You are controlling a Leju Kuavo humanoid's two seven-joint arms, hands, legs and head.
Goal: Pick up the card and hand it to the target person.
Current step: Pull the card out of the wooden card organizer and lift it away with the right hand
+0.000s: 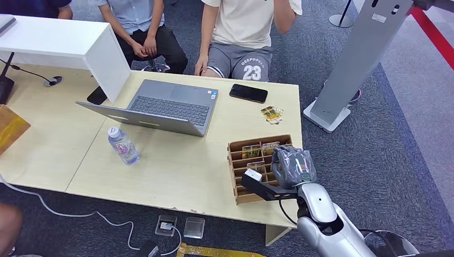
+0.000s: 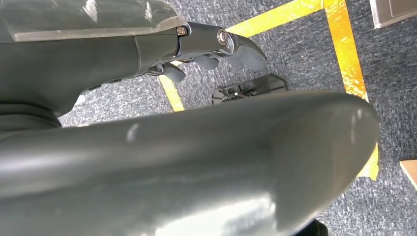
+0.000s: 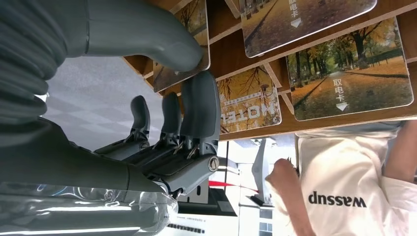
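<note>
pale wooden worktop (image 1: 176, 166) on grey carpet. from left: water bottle (image 1: 123, 145) upright, open laptop (image 1: 160, 107), black phone (image 1: 248, 92), a few loose cards (image 1: 272, 114) beside it. wooden card rack (image 1: 241, 176) near the worktop's right edge, cards in its slots. right hand (image 1: 292, 166) over the rack; thumb and fingers pinch one card (image 3: 189, 44) at its edge. left hand (image 2: 216, 49) hangs above the floor, fingers curled, holding nothing.
</note>
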